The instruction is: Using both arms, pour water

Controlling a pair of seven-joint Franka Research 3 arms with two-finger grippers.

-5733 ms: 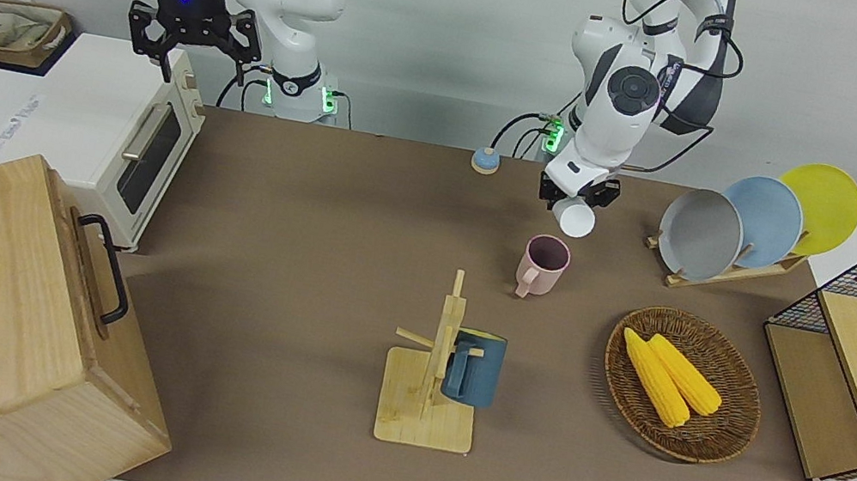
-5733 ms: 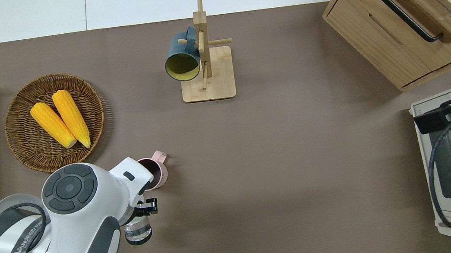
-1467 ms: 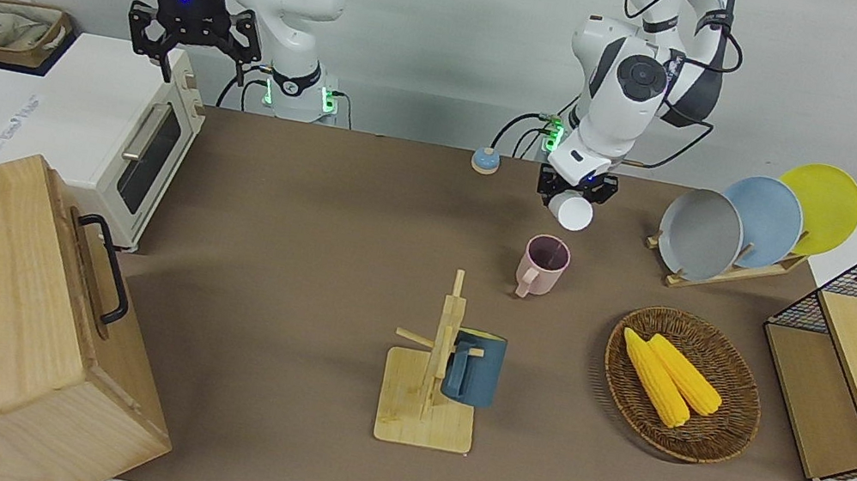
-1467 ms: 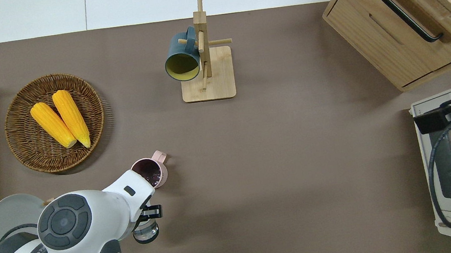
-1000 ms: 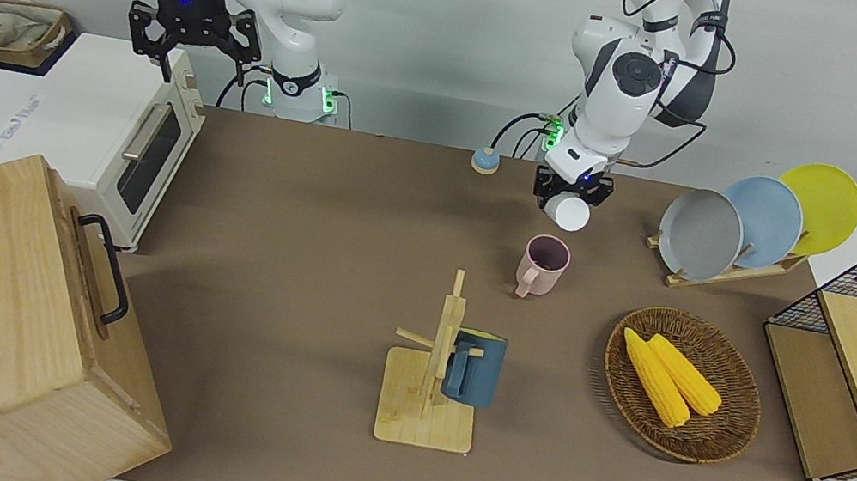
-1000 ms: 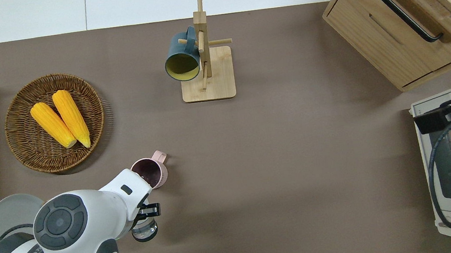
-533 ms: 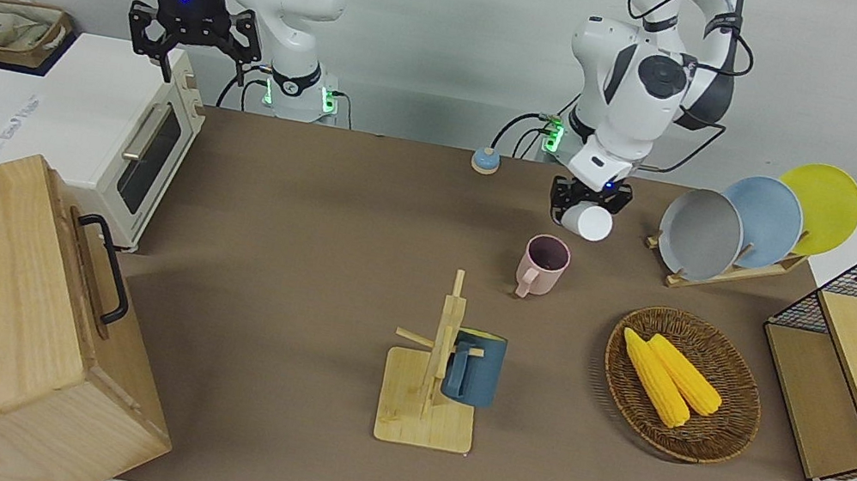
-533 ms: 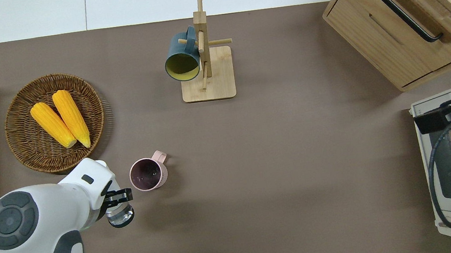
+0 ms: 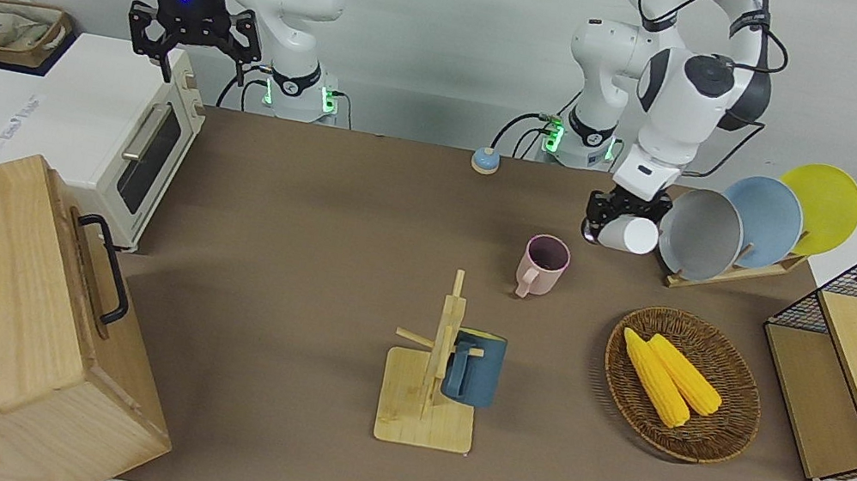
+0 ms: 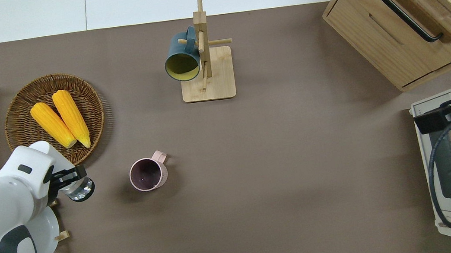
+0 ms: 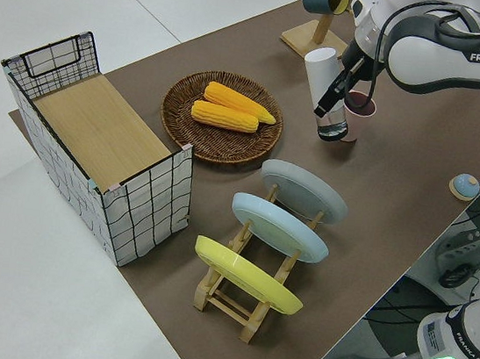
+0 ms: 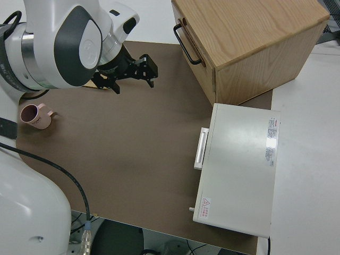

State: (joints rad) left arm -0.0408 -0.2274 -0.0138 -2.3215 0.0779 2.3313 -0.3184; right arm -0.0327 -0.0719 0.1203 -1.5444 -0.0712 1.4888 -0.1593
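I have the left gripper with its jaws pinching a mostly white container, held tilted in the air over the worktop between the wicker basket and the plate rack. The pink mug stands upright, mouth up, beside the container toward the right arm's end. Right gripper parked, jaws spread.
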